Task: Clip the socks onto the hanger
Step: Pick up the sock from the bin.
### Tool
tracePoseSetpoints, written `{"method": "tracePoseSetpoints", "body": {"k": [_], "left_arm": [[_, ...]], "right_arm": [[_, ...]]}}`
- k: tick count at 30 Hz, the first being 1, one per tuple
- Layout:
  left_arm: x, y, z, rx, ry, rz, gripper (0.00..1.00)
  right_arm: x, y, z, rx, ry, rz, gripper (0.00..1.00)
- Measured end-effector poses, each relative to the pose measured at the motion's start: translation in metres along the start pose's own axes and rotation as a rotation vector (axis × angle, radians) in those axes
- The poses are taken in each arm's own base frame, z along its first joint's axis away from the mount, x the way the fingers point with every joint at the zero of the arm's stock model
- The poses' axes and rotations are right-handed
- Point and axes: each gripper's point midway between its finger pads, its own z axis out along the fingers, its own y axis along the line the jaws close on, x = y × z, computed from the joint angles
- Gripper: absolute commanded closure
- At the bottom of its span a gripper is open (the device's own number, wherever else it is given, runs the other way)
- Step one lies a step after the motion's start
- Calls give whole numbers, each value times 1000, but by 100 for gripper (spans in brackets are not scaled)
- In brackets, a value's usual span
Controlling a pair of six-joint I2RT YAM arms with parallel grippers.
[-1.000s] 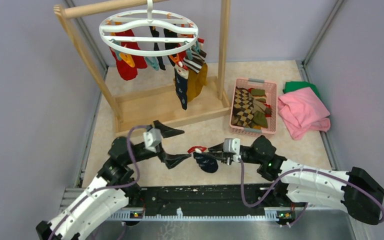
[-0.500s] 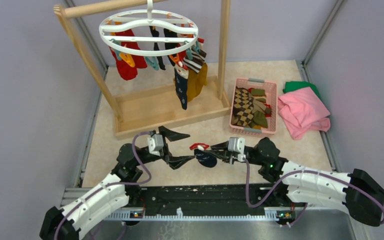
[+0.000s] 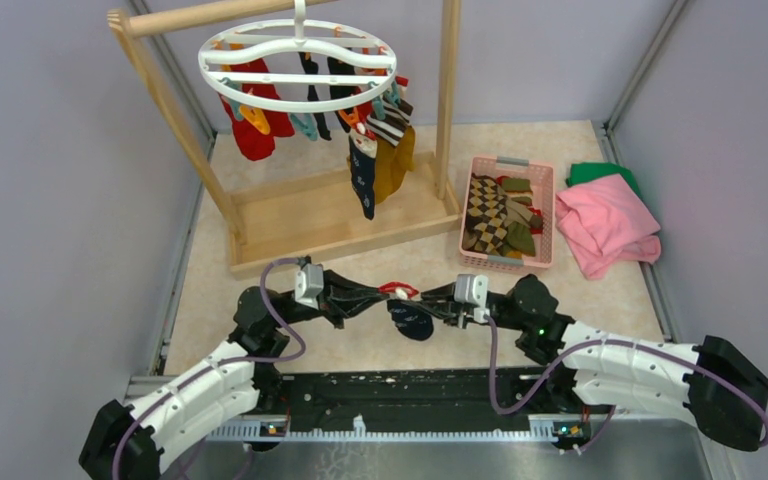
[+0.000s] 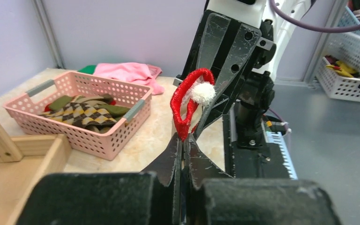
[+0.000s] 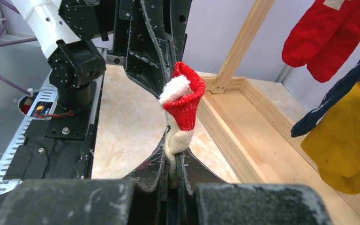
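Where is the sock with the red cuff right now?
Top view: the sock hangs front centre, pinched between left gripper and right gripper, before the wooden rack.

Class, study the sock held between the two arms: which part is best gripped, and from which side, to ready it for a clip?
Take the sock by its red cuff, coming in level from either side, as the left gripper does. The cuff stands open as a loop, offering an edge to pinch; the rest hangs limp below.

Left pincer [image 4: 183,139] tight on the red-cuffed sock [image 4: 182,107]
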Motion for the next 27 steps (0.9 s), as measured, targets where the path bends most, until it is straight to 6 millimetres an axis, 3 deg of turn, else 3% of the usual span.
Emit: {"method": "tracePoseSetpoints", "body": {"k": [4, 6, 8, 12, 15, 18, 22, 24, 27], "left_arm": [[-1, -3, 0, 17, 1, -1, 100], [0, -3, 1, 16, 10, -9, 100], [1, -2, 1, 13, 20, -16, 100], [3, -1, 0, 5, 30, -21, 100], [5, 0, 0, -3, 38, -25, 100], [5, 1, 0, -8, 44, -32, 100], [6, 4, 0, -19, 49, -39, 100], [7, 8, 0, -44, 50, -43, 88], [8, 21, -2, -113, 54, -64, 80]], "right_arm": [[0, 2, 0, -7, 0, 6, 56], [-1, 1, 0, -5, -3, 7, 48], [-2, 0, 0, -1, -5, 5, 47], [-13, -4, -4, 21, -31, -19, 51], [-21, -5, -6, 27, -49, -36, 59], [-20, -5, -6, 25, -45, -39, 73], [-16, -3, -6, 14, -33, -39, 100], [-14, 0, -6, 3, -27, -33, 100], [-12, 4, -5, -24, -22, -29, 100]]}}
